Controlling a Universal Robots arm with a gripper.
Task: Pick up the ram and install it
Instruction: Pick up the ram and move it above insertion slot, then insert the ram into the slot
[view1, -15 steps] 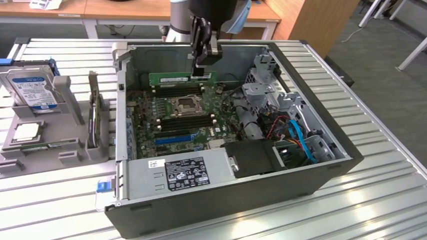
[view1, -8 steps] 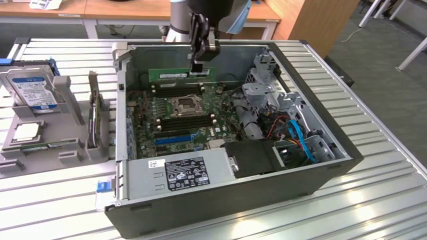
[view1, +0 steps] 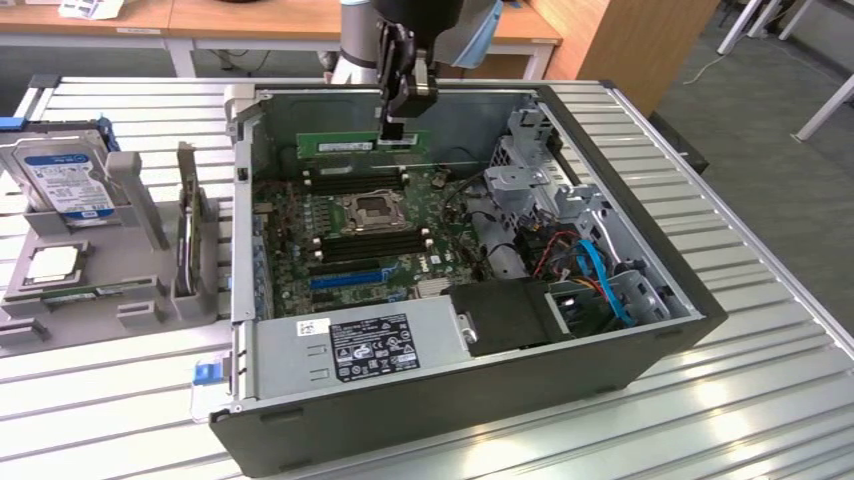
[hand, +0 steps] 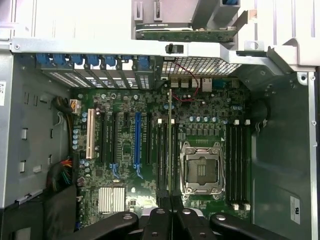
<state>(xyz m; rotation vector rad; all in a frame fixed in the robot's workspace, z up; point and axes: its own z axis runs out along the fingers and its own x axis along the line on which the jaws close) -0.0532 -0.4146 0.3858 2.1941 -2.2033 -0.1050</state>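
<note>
The ram (view1: 350, 144) is a long green stick held level above the motherboard (view1: 360, 225) inside the open computer case (view1: 441, 400). My gripper (view1: 396, 130) comes down from above and is shut on the stick near its end on the exterior view's right. In the wrist view the ram (hand: 170, 140) shows edge-on as a thin line between my gripper (hand: 171, 212) fingers. There it hangs over the black memory slots (hand: 165, 155) beside the processor socket (hand: 201, 170).
Another bank of memory slots (hand: 236, 165) lies on the socket's far side. A grey holder (view1: 127, 250) at the exterior view's left carries a hard drive (view1: 64, 180) and a square processor chip (view1: 54, 262). The power supply (view1: 360, 345) and blue cables (view1: 607, 280) crowd the case's near side.
</note>
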